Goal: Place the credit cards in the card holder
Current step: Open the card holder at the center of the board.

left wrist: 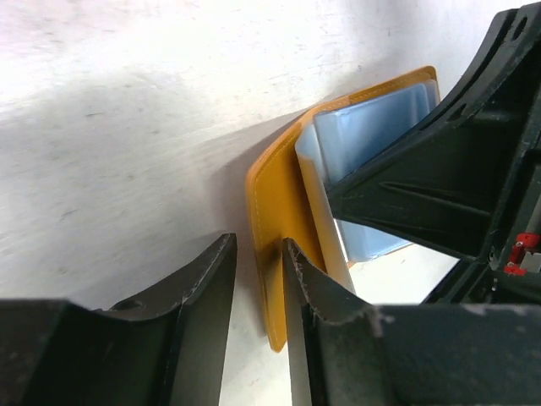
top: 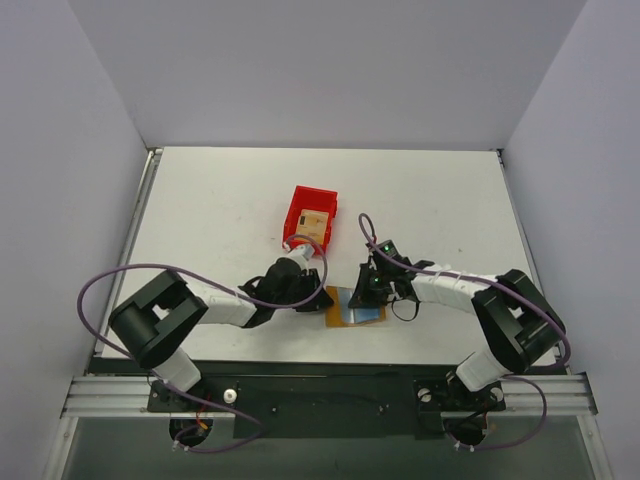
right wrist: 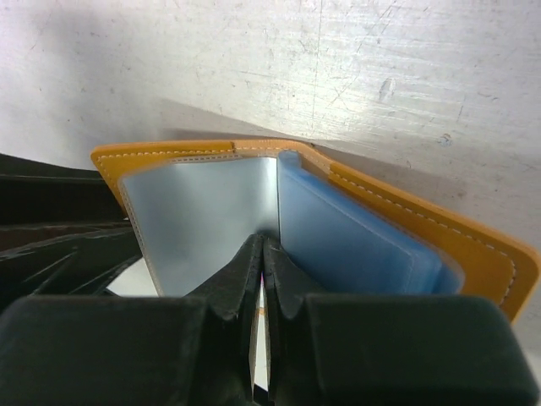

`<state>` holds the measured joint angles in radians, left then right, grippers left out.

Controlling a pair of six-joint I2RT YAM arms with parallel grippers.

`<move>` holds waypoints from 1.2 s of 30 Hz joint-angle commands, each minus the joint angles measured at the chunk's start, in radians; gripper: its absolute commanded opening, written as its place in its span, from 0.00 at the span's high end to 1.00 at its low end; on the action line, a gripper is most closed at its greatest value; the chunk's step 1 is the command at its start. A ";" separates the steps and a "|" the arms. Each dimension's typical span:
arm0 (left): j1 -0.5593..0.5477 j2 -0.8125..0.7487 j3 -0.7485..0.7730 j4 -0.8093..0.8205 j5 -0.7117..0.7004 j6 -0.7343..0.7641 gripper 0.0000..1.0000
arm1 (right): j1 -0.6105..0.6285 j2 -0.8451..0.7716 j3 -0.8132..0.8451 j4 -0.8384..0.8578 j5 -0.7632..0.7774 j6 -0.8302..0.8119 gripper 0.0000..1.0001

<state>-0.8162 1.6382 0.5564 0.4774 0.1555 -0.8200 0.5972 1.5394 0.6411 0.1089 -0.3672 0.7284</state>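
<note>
top external view: a white table (top: 200, 220) bears a red bin (top: 300, 203) with one tan card (top: 314, 222) lying inside. nearer the arms, the orange wallet (top: 358, 312) lies open on the table, blue inner panel up. the left gripper (left wrist: 258, 245) has its fingers narrowly parted about the wallet's cover edge; clamped or not, i cannot tell. the right gripper (right wrist: 264, 245) is closed at the centre fold.
</note>
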 commanded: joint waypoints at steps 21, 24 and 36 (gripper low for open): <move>-0.164 -0.034 0.160 -0.053 -0.122 0.142 0.91 | 0.024 0.022 0.000 0.009 0.030 -0.012 1.00; -0.166 -0.003 0.157 -0.049 -0.137 0.107 1.00 | 0.023 0.008 -0.006 0.008 0.027 -0.009 1.00; -0.164 0.045 0.157 -0.094 -0.186 0.107 1.00 | -0.031 -0.168 -0.023 -0.069 0.030 -0.010 1.00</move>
<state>-0.9798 1.6646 0.6960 0.3695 -0.0162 -0.7036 0.5922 1.4647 0.6216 0.1066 -0.3553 0.7280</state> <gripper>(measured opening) 0.020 0.001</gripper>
